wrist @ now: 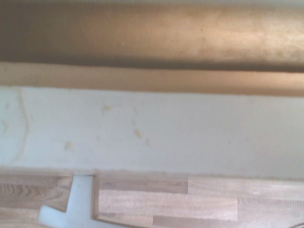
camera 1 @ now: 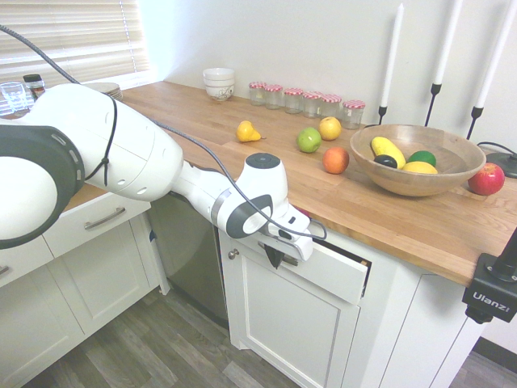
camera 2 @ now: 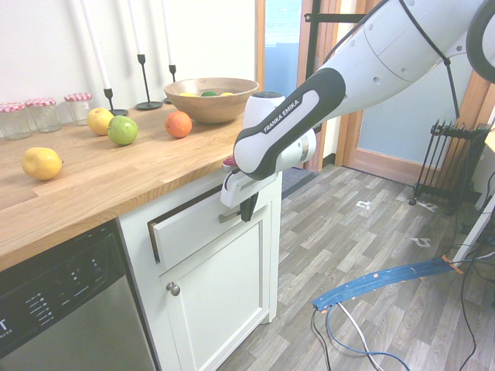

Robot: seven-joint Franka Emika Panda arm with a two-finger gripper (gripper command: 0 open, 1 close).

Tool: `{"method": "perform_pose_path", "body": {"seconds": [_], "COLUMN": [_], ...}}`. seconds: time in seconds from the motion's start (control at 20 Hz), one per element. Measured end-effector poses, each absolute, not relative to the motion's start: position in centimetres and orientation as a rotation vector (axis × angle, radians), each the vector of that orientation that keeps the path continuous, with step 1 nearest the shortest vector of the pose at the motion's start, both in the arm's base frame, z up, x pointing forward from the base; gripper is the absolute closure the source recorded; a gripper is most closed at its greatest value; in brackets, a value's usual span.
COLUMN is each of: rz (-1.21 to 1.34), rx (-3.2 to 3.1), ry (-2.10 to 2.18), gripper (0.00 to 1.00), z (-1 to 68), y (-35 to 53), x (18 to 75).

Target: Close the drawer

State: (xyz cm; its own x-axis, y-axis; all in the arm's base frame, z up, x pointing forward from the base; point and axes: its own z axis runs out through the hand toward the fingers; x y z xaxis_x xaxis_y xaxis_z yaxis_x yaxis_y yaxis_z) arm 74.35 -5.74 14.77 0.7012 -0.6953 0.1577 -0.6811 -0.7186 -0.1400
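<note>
The drawer (camera 1: 327, 271), white-fronted with a silver bar handle, sits under the butcher-block wooden counter (camera 1: 388, 214), pulled out only a crack. The black-fingered gripper (camera 1: 273, 257) presses its front at the handle; its jaws are shut. The second exterior view alone shows the dark gap at the drawer's 9 o'clock end (camera 2: 151, 234). At the gripper's 1 o'clock, six red-lidded glass jars (camera 1: 305, 99); further right, one wooden fruit bowl (camera 1: 416, 160), then three white candles (camera 1: 447, 40).

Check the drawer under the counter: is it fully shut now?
Not quite. The drawer stands slightly proud of the cabinet, with a dark gap showing along its top and side edges; the tool is at its front.
</note>
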Motion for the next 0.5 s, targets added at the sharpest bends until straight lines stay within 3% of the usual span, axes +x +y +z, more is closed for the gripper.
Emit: {"method": "perform_pose_path", "body": {"seconds": [0.5], "rz": [-0.251], "rx": [-2.845], "ry": [1.159], "gripper": [1.00], "z": [13.1], "y": [-6.1], "x": [74.0]}}
